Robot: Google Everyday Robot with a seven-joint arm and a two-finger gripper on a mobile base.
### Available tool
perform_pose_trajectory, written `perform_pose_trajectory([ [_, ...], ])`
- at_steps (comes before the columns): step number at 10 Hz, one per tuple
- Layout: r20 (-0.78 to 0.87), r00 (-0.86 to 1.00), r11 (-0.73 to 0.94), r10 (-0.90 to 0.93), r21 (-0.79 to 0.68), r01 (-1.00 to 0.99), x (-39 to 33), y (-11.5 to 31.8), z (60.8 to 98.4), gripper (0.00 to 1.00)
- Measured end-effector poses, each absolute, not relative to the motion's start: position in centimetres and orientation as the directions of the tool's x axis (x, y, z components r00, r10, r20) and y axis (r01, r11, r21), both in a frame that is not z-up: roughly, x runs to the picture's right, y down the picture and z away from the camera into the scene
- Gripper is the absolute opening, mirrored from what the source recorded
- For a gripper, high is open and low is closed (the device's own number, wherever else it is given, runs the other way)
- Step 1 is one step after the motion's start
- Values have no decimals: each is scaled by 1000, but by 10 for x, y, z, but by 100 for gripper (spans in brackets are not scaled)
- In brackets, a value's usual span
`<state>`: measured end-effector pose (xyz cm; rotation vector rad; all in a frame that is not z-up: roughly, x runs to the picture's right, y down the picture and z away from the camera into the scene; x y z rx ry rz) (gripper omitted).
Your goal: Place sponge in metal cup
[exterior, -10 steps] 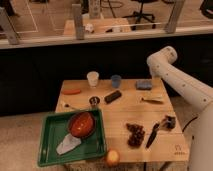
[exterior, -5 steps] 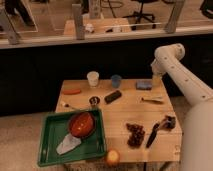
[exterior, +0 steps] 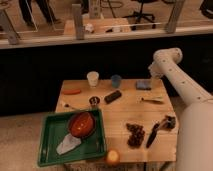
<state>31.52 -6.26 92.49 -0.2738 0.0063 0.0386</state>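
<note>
Hanging just by sponge (exterior: 143, 85) at worktop (exterior: 125, 114) 1 o'clock: hand (exterior: 148, 78), clenched or released cannot tell. At 10 o'clock: metal cup (exterior: 94, 101), well apart, near green tray (exterior: 49, 151).

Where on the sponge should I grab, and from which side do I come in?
Probably from straight above, across the two longer sides of the sponge. It lies flat near the table's far right corner, apart from the blue cup, so its sides look free. The gripper sits just over its right end.
</note>
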Motion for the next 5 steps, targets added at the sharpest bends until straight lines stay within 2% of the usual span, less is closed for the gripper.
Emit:
perform_pose_trajectory([
  [5,-10,997,968,74,-239,-74,312,-48,961,80],
])
